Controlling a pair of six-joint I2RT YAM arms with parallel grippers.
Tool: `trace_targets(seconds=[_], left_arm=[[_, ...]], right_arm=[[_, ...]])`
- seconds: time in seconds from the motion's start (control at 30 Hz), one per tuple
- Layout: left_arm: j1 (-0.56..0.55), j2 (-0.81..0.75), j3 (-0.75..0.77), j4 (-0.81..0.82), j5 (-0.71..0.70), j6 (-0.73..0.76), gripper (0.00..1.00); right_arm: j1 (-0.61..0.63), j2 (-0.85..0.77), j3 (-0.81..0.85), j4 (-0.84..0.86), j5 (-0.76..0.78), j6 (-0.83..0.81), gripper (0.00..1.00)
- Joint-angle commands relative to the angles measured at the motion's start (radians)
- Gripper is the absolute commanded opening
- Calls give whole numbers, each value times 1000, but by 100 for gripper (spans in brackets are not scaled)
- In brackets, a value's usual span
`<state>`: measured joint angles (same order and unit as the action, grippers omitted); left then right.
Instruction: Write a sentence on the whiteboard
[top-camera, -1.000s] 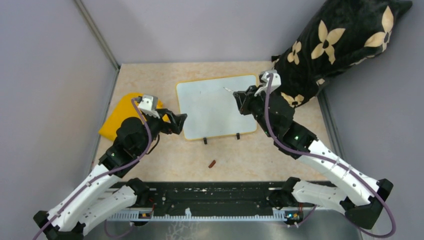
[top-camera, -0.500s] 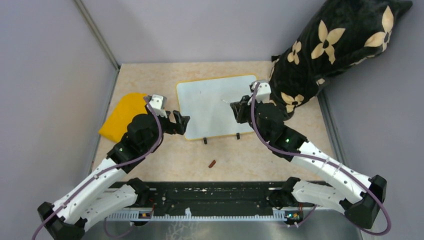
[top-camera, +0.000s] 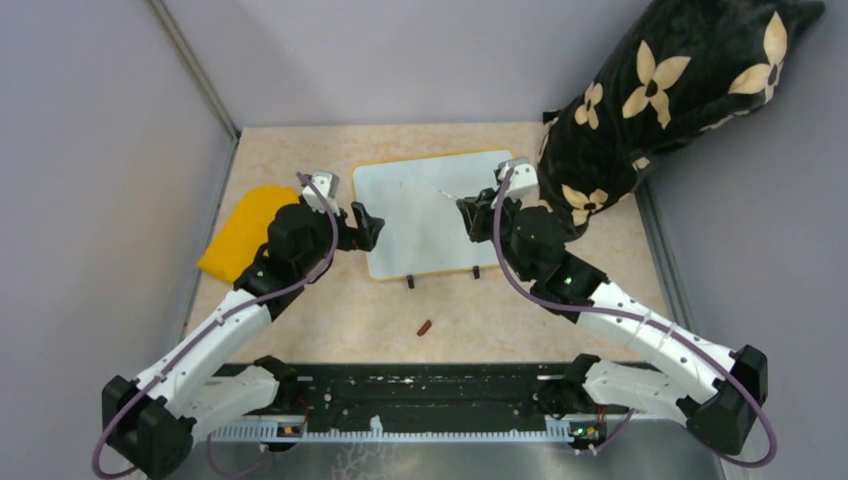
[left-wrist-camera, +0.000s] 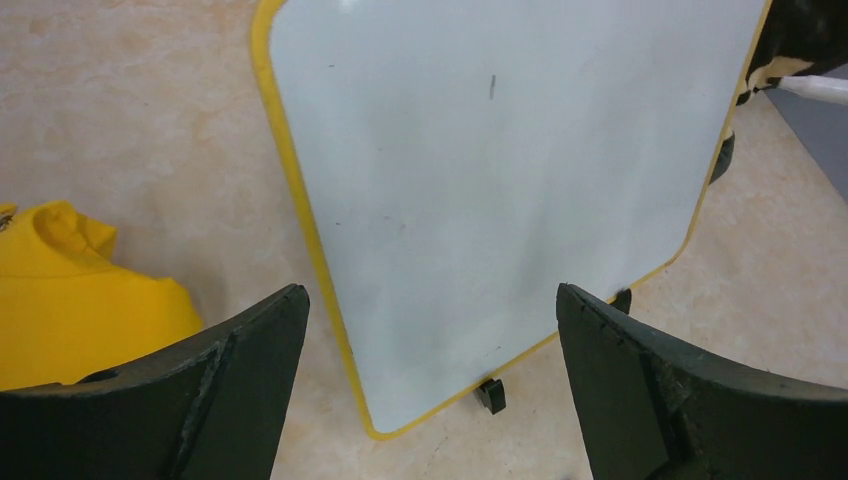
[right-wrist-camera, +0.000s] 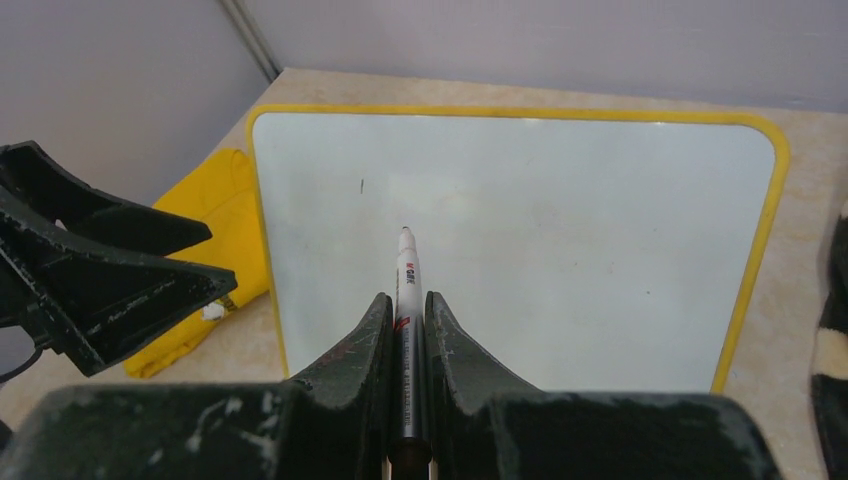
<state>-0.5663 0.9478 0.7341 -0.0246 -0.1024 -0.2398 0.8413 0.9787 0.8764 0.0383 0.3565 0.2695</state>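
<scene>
The whiteboard (top-camera: 420, 215) lies flat on the beige table, white with a yellow rim and two black feet on its near edge. No sentence shows on it. Only one short dark mark (right-wrist-camera: 361, 185) shows, also visible in the left wrist view (left-wrist-camera: 491, 87). My right gripper (top-camera: 468, 215) is shut on a white marker (right-wrist-camera: 406, 270), whose tip points over the board's middle (right-wrist-camera: 560, 230). My left gripper (top-camera: 362, 228) is open and empty, its jaws wide apart above the board's left edge.
A yellow cloth (top-camera: 245, 225) lies left of the board, also in the left wrist view (left-wrist-camera: 70, 290). A black cushion with cream flowers (top-camera: 680, 80) sits at the back right, near the board's right side. A small reddish-brown cap (top-camera: 425, 326) lies near the table's front.
My left gripper has moved a little right and forward at the board's left edge. My right gripper has shifted slightly left with the marker.
</scene>
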Motion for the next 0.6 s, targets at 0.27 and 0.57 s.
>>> trace_targets(seconds=[0.27, 0.57], left_arm=[[301, 24, -73, 178, 428, -259, 98], [478, 35, -265, 516, 727, -462, 98]], right_arm=[[1, -14, -46, 178, -2, -59, 0], [126, 10, -12, 198, 52, -133, 0]])
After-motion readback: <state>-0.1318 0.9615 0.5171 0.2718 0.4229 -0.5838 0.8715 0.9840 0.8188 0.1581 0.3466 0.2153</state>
